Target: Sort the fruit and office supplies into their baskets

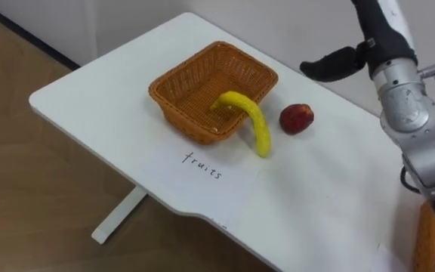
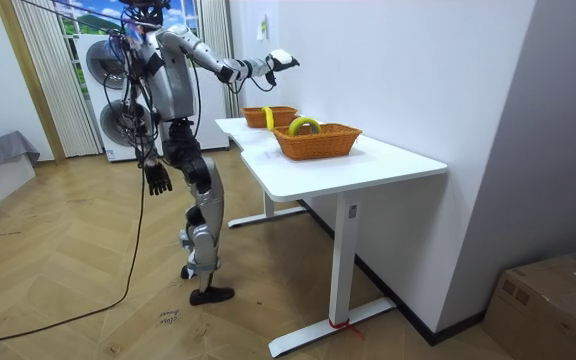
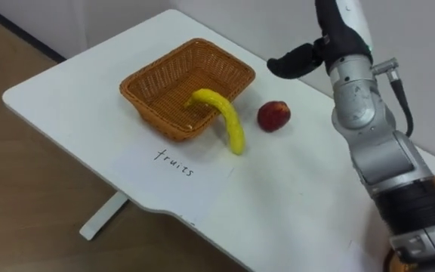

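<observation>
Hovering above the table (image 1: 316, 196), right hand (image 1: 331, 64) had fingers loosely straight, holding nothing. Banana (image 1: 251, 117) lay across the fruit basket (image 1: 180, 83) rim, half out; red apple (image 1: 296, 119) sat on the table just beside the basket. Best to tip the banana inward first, then grasp the apple from above. Left hand (image 2: 156, 178) hung at side, open
</observation>
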Robot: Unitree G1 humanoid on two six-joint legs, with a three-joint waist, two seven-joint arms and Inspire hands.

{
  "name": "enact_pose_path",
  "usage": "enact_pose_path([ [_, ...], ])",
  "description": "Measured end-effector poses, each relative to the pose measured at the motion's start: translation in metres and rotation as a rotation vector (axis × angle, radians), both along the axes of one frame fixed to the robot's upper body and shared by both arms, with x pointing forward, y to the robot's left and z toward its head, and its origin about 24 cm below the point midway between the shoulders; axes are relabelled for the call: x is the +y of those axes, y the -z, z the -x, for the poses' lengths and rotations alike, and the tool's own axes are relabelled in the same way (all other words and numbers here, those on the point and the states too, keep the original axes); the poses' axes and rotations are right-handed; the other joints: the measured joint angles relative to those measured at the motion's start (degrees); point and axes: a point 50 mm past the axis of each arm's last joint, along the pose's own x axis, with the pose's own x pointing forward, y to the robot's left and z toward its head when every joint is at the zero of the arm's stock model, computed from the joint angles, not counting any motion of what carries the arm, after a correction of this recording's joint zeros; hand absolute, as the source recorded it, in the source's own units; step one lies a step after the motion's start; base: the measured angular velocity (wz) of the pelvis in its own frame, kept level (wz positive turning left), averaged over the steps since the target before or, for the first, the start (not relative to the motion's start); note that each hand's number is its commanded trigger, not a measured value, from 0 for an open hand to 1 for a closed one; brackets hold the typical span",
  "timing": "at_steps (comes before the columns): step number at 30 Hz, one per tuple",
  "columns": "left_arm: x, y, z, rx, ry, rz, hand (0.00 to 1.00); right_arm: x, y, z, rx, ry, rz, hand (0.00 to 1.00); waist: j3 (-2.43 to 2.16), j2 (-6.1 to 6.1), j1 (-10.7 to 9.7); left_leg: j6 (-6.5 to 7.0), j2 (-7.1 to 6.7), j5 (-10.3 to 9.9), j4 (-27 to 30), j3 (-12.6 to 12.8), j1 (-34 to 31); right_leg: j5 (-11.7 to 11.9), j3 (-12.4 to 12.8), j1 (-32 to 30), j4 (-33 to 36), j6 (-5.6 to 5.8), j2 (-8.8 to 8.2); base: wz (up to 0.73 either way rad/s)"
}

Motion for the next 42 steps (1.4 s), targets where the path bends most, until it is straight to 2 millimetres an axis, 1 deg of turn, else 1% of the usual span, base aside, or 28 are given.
enact_pose_path([
  [1, -0.002, 0.001, 0.001, 0.004, -0.001, 0.007, 0.00, -0.002, 0.003, 0.000, 0.010, 0.013, -0.005, 0.00, -0.19, 0.42, -0.07, 0.01, -0.06, 0.12, 0.03, -0.10, -0.59, 0.13, 0.03, -0.68, 0.11, 0.01, -0.01, 0.00],
  [2, -0.004, 0.001, 0.001, 0.003, 0.000, 0.015, 0.00, -0.004, 0.006, -0.001, 0.019, 0.025, -0.007, 0.00, -0.25, 0.90, -0.31, 0.03, -0.15, 0.19, 0.06, -0.26, -0.99, 0.20, 0.09, -1.03, 0.11, 0.01, -0.03, 0.00],
  [3, -0.005, 0.001, 0.001, 0.001, 0.001, 0.019, 0.00, -0.006, 0.006, -0.001, 0.023, 0.031, -0.011, 0.00, -0.36, 1.14, -0.39, 0.06, -0.17, 0.23, 0.06, -0.30, -1.24, 0.21, 0.21, -1.28, 0.15, 0.00, -0.05, 0.00],
  [4, -0.006, 0.001, -0.002, -0.007, 0.004, 0.027, 0.00, -0.009, 0.007, -0.001, 0.023, 0.044, -0.031, 0.00, -0.37, 1.57, -0.53, 0.35, -0.16, 0.45, 0.04, -0.26, -1.44, 0.21, 0.56, -1.56, 0.23, -0.01, -0.03, 0.00],
  [5, -0.007, 0.001, -0.004, -0.017, 0.008, 0.033, 0.00, -0.014, 0.008, -0.001, 0.027, 0.061, -0.056, 0.00, -0.38, 2.12, -0.42, 0.36, -0.11, 0.46, -0.03, -0.22, -1.44, 0.21, 0.63, -1.60, 0.32, -0.01, -0.02, 0.03],
  [6, -0.007, 0.001, -0.005, -0.020, 0.009, 0.035, 0.00, -0.015, 0.009, -0.001, 0.030, 0.069, -0.066, 0.00, -0.50, 2.32, -0.40, 0.37, -0.09, 0.46, -0.09, -0.20, -1.41, 0.21, 0.65, -1.61, 0.37, -0.01, -0.02, 0.04],
  [8, -0.009, 0.000, -0.006, -0.029, 0.014, 0.046, 0.00, -0.018, 0.011, -0.002, 0.037, 0.081, -0.087, 0.00, -0.66, 3.25, -0.60, 0.40, -0.04, 0.50, -0.26, 0.00, -1.36, 0.21, 0.37, -1.61, 0.39, 0.00, -0.02, 0.02],
  [9, -0.009, 0.000, -0.007, -0.034, 0.017, 0.053, 0.00, -0.019, 0.013, -0.002, 0.045, 0.086, -0.093, 0.00, -0.67, 3.55, -0.95, 0.41, -0.03, 0.57, -0.41, 0.00, -1.40, 0.21, 0.04, -1.66, 0.37, 0.00, -0.04, 0.00],
  [12, -0.011, -0.001, -0.008, -0.040, 0.024, 0.056, 0.00, -0.023, 0.017, -0.002, 0.066, 0.102, -0.109, 0.00, -0.65, 3.96, -1.25, 0.39, 0.02, 0.66, -0.59, 0.09, -1.45, 0.21, 0.07, -1.83, 0.38, 0.00, -0.03, 0.00],
  [13, -0.013, 0.000, -0.008, -0.039, 0.032, 0.064, 0.00, -0.023, 0.019, -0.002, 0.072, 0.103, -0.146, 0.00, -0.66, 4.26, -1.31, 0.39, 0.02, 0.66, -0.57, 0.08, -1.50, 0.21, 0.04, -1.87, 0.38, 0.00, -0.05, 0.00],
  [14, -0.015, 0.001, -0.009, -0.041, 0.037, 0.070, 0.00, -0.024, 0.020, -0.002, 0.076, 0.110, -0.188, 0.00, -0.79, 4.47, -1.57, 0.39, 0.01, 0.66, -0.52, 0.08, -1.78, 0.21, -0.06, -2.13, 0.42, 0.00, -0.08, 0.00],
  [15, -0.016, 0.001, -0.010, -0.043, 0.043, 0.072, 0.00, -0.025, 0.021, -0.002, 0.075, 0.115, -0.208, 0.00, -0.83, 4.51, -1.63, 0.39, 0.01, 0.65, -0.51, 0.09, -1.97, 0.21, -0.09, -2.38, 0.47, 0.00, -0.11, 0.00],
  [16, -0.017, 0.001, -0.013, -0.049, 0.047, 0.075, 0.00, -0.027, 0.022, -0.002, 0.078, 0.124, -0.246, 0.00, -0.81, 4.55, -1.63, 0.39, -0.01, 0.65, -0.46, 0.07, -2.34, 0.21, -0.19, -2.69, 0.48, 0.00, -0.13, 0.00],
  [18, -0.019, 0.002, -0.016, -0.056, 0.047, 0.078, 0.00, -0.028, 0.029, -0.002, 0.099, 0.139, -0.300, 0.00, -0.60, 4.96, -1.63, 0.40, -0.02, 0.67, -0.29, 0.08, -2.41, 0.21, -0.24, -2.67, 0.49, 0.00, -0.15, 0.00],
  [20, -0.022, 0.002, -0.019, -0.063, 0.059, 0.085, 0.00, -0.030, 0.037, -0.001, 0.130, 0.155, -0.357, 0.00, -0.56, 5.51, -1.61, 0.43, -0.08, 0.67, -0.21, 0.11, -2.56, 0.21, -0.37, -2.79, 0.53, 0.00, -0.26, 0.00],
  [23, -0.026, 0.003, -0.021, -0.068, 0.067, 0.096, 0.00, -0.033, 0.041, -0.001, 0.150, 0.169, -0.397, 0.00, -0.70, 6.29, -1.65, 0.51, -0.19, 0.88, -0.21, 0.02, -3.31, 0.21, -0.88, -3.53, 0.62, 0.00, -0.54, 0.00],
  [25, -0.027, 0.003, -0.021, -0.069, 0.068, 0.097, 0.00, -0.033, 0.043, -0.001, 0.156, 0.168, -0.418, 0.00, -0.61, 6.51, -1.75, 0.48, -0.22, 1.03, -0.23, 0.08, -3.64, 0.20, -0.92, -3.85, 0.61, -0.01, -0.55, 0.00],
  [29, -0.029, 0.004, -0.021, -0.061, 0.078, 0.104, 0.00, -0.027, 0.047, -0.002, 0.180, 0.137, -0.446, 0.00, -0.63, 6.80, -1.77, 0.49, -0.28, 1.08, -0.35, 0.14, -3.81, 0.15, -0.88, -4.16, 0.61, -0.06, -0.60, 0.00],
  [33, -0.035, 0.006, -0.021, -0.053, 0.091, 0.120, 0.00, -0.024, 0.048, -0.002, 0.188, 0.109, -0.451, 0.00, -0.68, 6.95, -1.81, 0.72, -0.52, 1.39, -0.44, 0.16, -4.32, 0.09, -0.88, -4.79, 0.85, 0.00, -0.89, 0.00],
  [37, -0.039, 0.008, -0.023, -0.049, 0.102, 0.132, 0.00, -0.021, 0.048, -0.003, 0.201, 0.076, -0.468, 0.00, -0.66, 6.80, -1.72, 1.00, -0.92, 2.00, -1.25, 0.26, -4.44, -0.07, -0.88, -5.84, 1.81, 0.23, -1.56, 0.00],
  [40, -0.039, 0.008, -0.024, -0.050, 0.103, 0.132, 0.00, -0.016, 0.048, -0.005, 0.211, 0.046, -0.482, 0.00, -0.45, 6.42, -1.73, 1.08, -0.99, 2.03, -1.40, 0.54, -4.44, -0.08, -0.86, -5.99, 1.82, 0.24, -1.74, -0.03],
  [42, -0.039, 0.008, -0.023, -0.050, 0.103, 0.132, 0.00, -0.014, 0.049, -0.005, 0.216, 0.031, -0.492, 0.00, -0.42, 6.17, -1.74, 1.11, -1.02, 2.03, -1.40, 0.61, -4.52, -0.07, -0.87, -5.99, 1.83, 0.24, -1.79, 0.00],
])
